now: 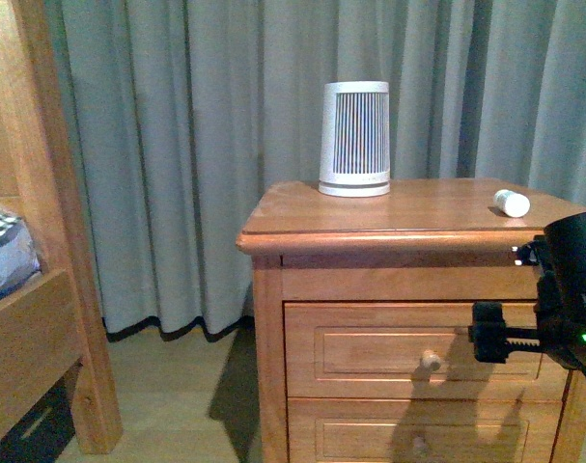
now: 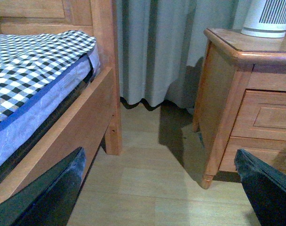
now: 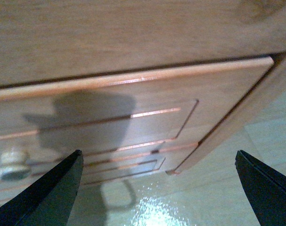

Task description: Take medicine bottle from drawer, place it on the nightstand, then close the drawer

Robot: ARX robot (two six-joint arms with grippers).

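— Checking: where's the medicine bottle (image 1: 512, 203)?

— Lying on its side on the nightstand (image 1: 437, 214) top, near the right edge, well apart from the ribbed cone (image 1: 354, 139). The drawer (image 1: 408, 349) looks shut or nearly so.

— So step 3?

— I judge it finishing. My right gripper (image 3: 157, 188) has its jaws spread, empty, just in front of the drawer face, beside the knob (image 1: 430, 361). Left gripper (image 2: 161, 197) is also spread, idle near the bed frame (image 2: 105, 70). Next I'd confirm flush closure, then back off.

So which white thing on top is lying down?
The tiny medicine bottle, lying on its side near the nightstand's right edge. The big ribbed white cone further back stands upright.
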